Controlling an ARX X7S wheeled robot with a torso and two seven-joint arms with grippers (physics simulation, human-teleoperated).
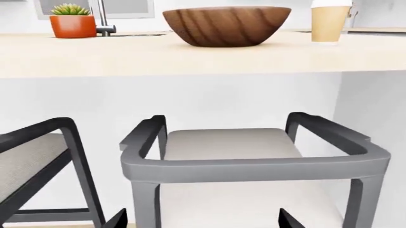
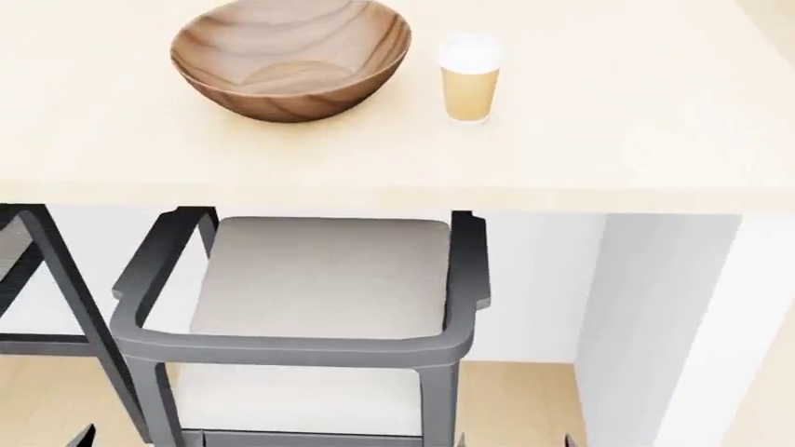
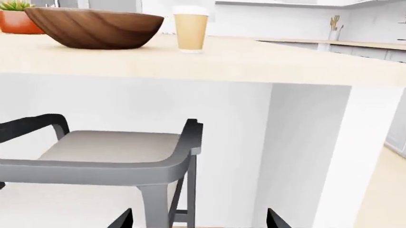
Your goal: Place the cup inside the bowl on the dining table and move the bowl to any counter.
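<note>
The brown wooden bowl (image 2: 292, 56) stands upright on the pale cream dining table (image 2: 621, 112). Just to its right, apart from it, is the tan paper cup (image 2: 470, 77) with its white lid. Both also show from just above table height in the wrist views: bowl (image 1: 225, 24) and cup (image 1: 330, 21), bowl (image 3: 95, 27) and cup (image 3: 190, 29). My left gripper (image 1: 203, 223) and right gripper (image 3: 199, 221) hang low in front of the table. Both are open, with only the dark fingertips (image 1: 117, 219) showing and nothing between them.
A grey armchair (image 2: 311, 279) with a pale seat is tucked under the table edge straight ahead, a second chair (image 2: 37, 270) to its left. An orange plant pot (image 1: 73, 21) and a faucet (image 1: 101, 19) stand beyond the bowl. A counter (image 3: 330, 43) runs at the back right.
</note>
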